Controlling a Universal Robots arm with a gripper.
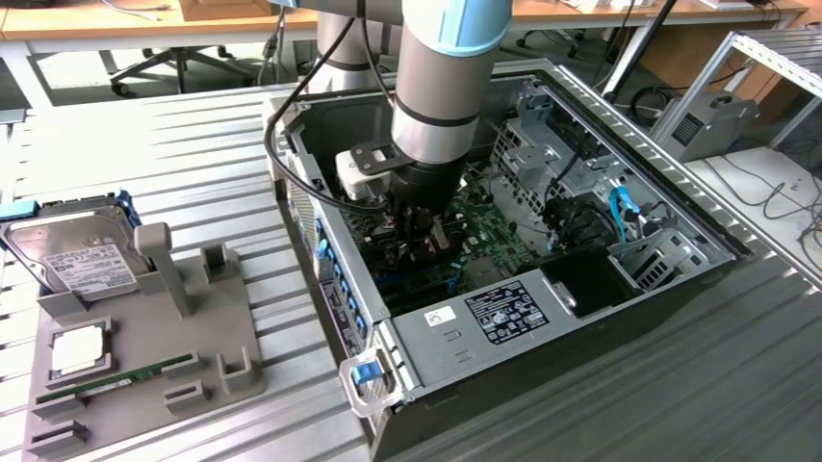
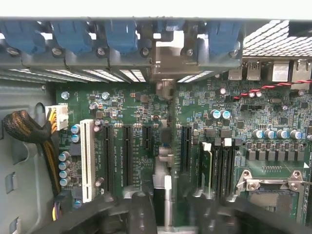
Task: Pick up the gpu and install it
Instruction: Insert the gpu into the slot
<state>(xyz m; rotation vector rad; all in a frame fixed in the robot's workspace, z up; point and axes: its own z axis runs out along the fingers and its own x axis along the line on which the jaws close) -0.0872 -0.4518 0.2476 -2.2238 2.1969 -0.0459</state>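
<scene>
**Inside the open case: card standing edge-on among the slots**

Inside the open computer case (image 1: 540, 318), the arm (image 1: 444, 87) reaches straight down, with the case walls close around it at 9 and 3 o'clock and the drive cage (image 1: 533, 144) near at 2 o'clock. The gripper (image 1: 424, 226) hangs just above the motherboard (image 1: 495, 236). In the wrist view the gripper (image 2: 165, 214) is opening around the gpu (image 2: 166, 146), its dark fingers (image 2: 139, 214) on either side of the thin card, seen edge-on. The card stands upright between the black expansion slots (image 2: 126, 151), its silver bracket (image 2: 165, 68) up against the rear slot openings beside the blue latches (image 2: 119, 36). Whether its edge is seated in a slot cannot be told. At 9 o'clock of the case, on the slatted table (image 1: 167, 135), a grey fixture tray (image 1: 206, 337) carries a hard drive (image 1: 84, 260) and a RAM stick (image 1: 115, 382).
</scene>
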